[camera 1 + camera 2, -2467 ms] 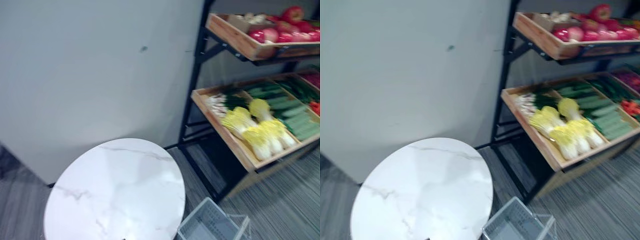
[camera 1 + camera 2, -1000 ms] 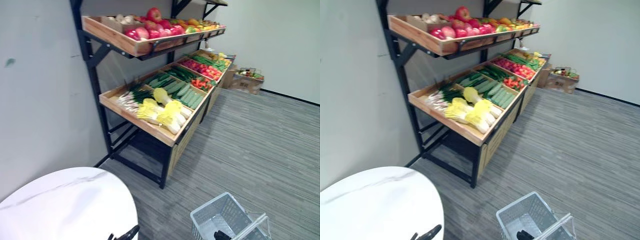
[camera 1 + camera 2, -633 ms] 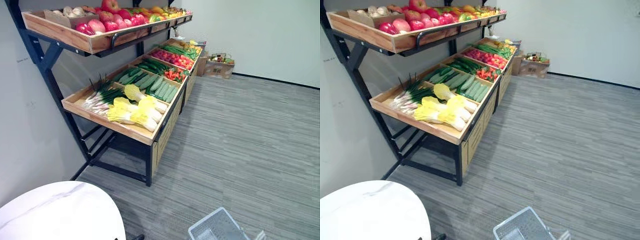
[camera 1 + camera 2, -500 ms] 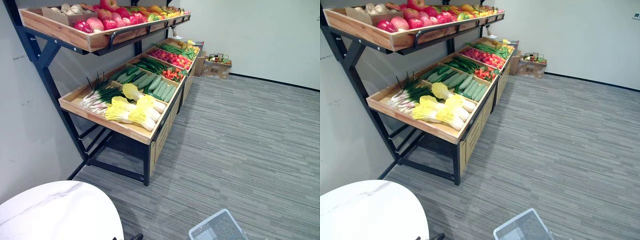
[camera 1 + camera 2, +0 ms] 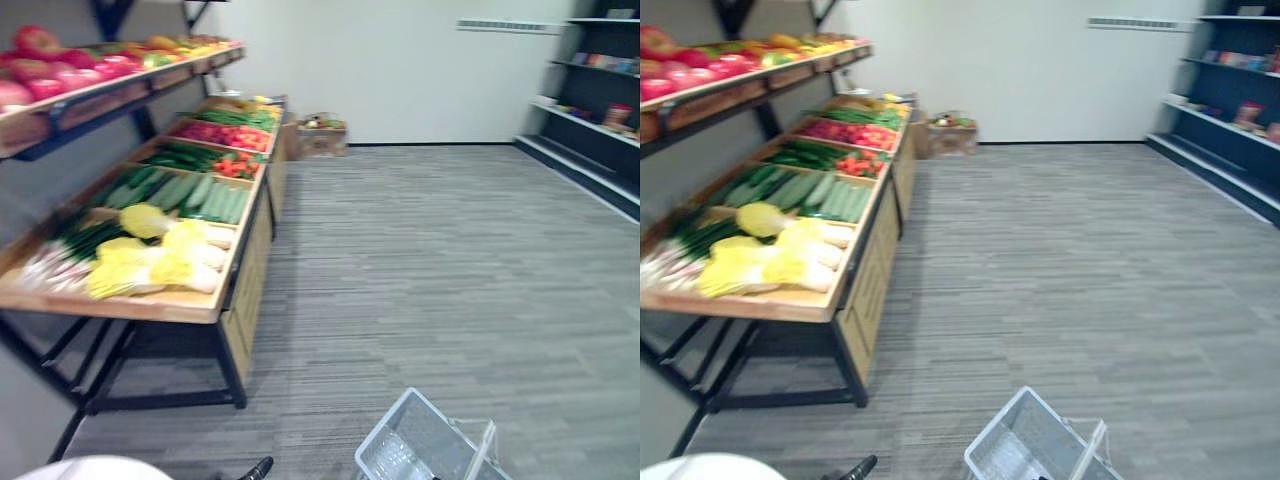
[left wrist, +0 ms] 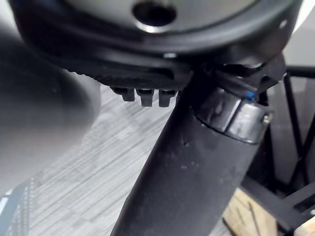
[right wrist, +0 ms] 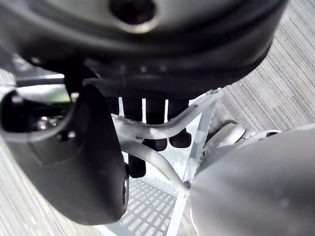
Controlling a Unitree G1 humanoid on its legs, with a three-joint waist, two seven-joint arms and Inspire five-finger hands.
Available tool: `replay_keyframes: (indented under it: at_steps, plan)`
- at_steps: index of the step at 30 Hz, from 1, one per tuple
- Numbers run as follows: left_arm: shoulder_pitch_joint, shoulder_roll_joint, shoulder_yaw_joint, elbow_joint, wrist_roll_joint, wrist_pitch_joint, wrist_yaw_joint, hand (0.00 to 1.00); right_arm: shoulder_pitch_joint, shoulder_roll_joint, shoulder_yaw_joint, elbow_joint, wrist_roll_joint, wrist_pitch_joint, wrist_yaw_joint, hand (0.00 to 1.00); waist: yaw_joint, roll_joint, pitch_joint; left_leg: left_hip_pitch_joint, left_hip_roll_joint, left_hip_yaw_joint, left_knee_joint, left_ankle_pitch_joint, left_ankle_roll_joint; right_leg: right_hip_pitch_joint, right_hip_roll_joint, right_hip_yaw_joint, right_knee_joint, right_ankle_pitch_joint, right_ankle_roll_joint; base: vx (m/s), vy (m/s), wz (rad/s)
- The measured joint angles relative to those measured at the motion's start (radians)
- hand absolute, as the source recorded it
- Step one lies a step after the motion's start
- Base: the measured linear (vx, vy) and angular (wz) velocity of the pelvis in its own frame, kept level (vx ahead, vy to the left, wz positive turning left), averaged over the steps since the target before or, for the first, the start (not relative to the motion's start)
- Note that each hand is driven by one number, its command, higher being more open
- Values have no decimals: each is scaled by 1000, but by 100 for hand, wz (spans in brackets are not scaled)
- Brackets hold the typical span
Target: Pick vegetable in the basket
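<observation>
The fingers [image 7: 180,139] of the right hand [image 7: 162,54] are clenching the pale handle [image 7: 199,109] of the white mesh plastic basket [image 5: 400,440] (the left hand [image 6: 147,49] is giving its grip away nowhere). The yellow leafy cabbages [image 5: 150,262] are lying well beyond those fingers on the wooden shelf [image 5: 150,305]; probably light and crushable, best grasped round the firm stalk.

Am looking down shop aisle. Grey striped carpet [image 5: 420,260] running back to plain white wall [image 5: 400,70], long vent [image 5: 505,26] sitting high on it. Black-framed stand [image 5: 228,362] carrying wooden trays [image 5: 150,305] along my left, upper shelf [image 5: 90,100] hanging above. Dark shelving [image 5: 605,90] lining right side. Cardboard box [image 5: 322,140] sitting by far wall. White round table [image 5: 90,468] edging in at lower left. Soft, even light falling across floor.
</observation>
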Motion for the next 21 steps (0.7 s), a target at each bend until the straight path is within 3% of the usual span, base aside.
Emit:
replay_keyframes:
  at_steps: [2,6,7,16,21]
  plan:
    - [-3,21,-18,4,18,1,-7,100,14,15,1,-15,11,-5,-1,0,-6,-24,-1,14,-12,50,-7,1,0,-29,-32,-13,35,-22,21,72,177,-64]
    - [-8,32,-76,13,17,3,-12,100,48,24,-11,-27,43,-11,1,0,-17,-29,-43,71,-47,91,-167,50,8,-29,-87,-23,-39,-17,31,123,71,-9]
    - [-145,-10,-226,33,-3,-17,-31,100,23,24,-19,-15,-4,-3,0,0,-20,-16,-28,136,-19,116,-274,97,-11,24,-85,-86,-103,-13,40,73,10,3]
    - [-132,-12,-213,28,-1,-17,-26,100,19,26,-19,-14,-2,-3,-1,0,-19,-15,-29,138,-13,118,-280,98,-11,24,-85,-101,-110,-17,34,1,-1,1]
    - [-114,-14,-176,24,1,-17,-6,100,21,34,-77,-10,-6,-7,-8,0,-19,-3,-39,177,3,144,-313,105,-23,12,-111,-213,-61,-68,24,17,-14,3]
